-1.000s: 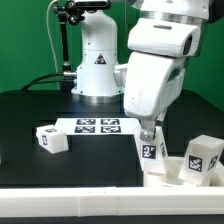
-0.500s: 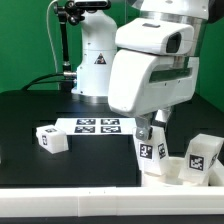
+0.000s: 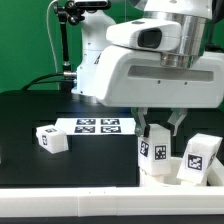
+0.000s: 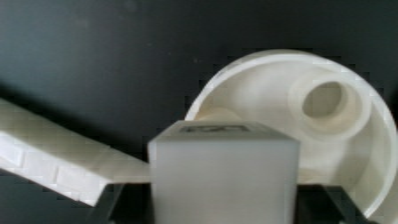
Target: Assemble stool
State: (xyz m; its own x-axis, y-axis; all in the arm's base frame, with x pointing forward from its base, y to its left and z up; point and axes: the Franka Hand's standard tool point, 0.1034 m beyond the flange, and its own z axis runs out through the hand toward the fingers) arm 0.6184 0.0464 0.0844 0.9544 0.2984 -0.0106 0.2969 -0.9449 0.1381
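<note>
The arm (image 3: 165, 65) has swung its wrist housing round over the last second, from narrow and upright to broad and sideways in the exterior view. Meanwhile the held leg (image 3: 153, 150) has kept its place and stayed upright. I read that as a twisting turn that screws or seats the leg into the seat, so this leg looks close to fixed, though I cannot see the joint itself. On the black table (image 3: 30, 110), the seat (image 4: 267, 85), a round rimmed white disc, lies toward 4 o'clock of the exterior view. In the wrist view an open round socket (image 4: 329, 100) in it shows just beyond the leg. The marker board (image 3: 97, 125) lies near the middle, at about 10 o'clock from the held leg. A second leg (image 3: 200, 158) stands just beside the held one at 3 o'clock, and a loose leg (image 3: 50, 138) lies well apart at 9 o'clock. The jaws (image 3: 160, 127) are about half open, clamped on the held leg's upper sides. The leg hangs straight below them at 6 o'clock, its lower end down at the seat.
</note>
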